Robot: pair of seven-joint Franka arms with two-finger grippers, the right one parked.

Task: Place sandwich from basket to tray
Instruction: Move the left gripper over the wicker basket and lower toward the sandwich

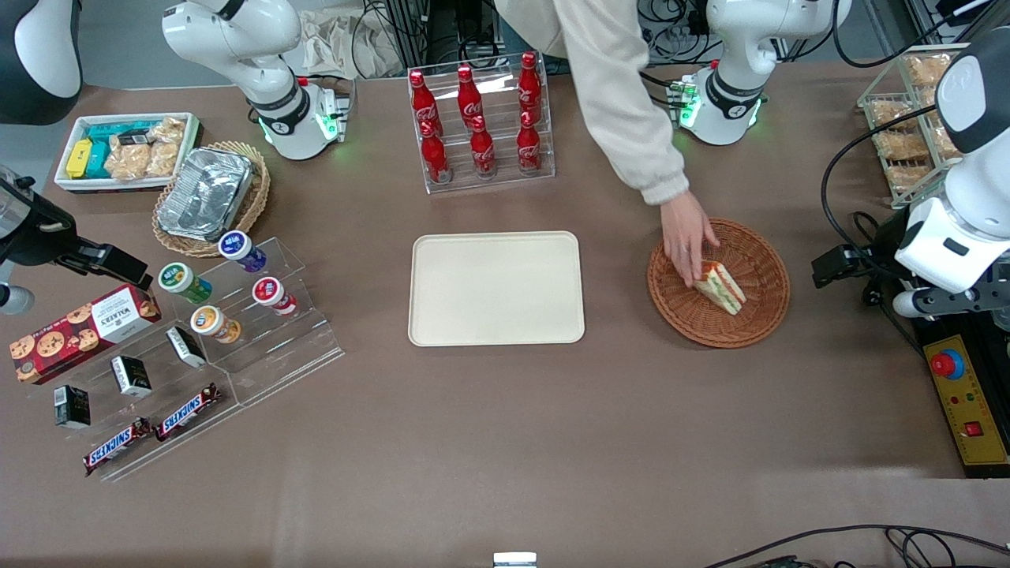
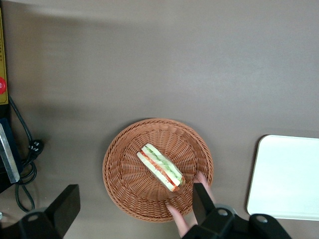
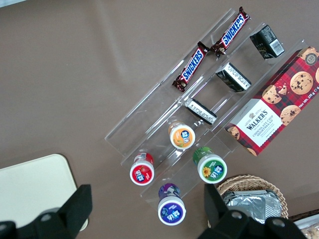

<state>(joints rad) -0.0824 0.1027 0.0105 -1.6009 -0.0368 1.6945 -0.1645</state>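
Person's hand is setting the sandwich in the basket – prob. staging it; gripper hangs above w/ fingers spread, tray bare.

Brown bench carries the tray centrally and the basket toward the working arm's end. The pincer, fingers spread, hangs above near the basket.
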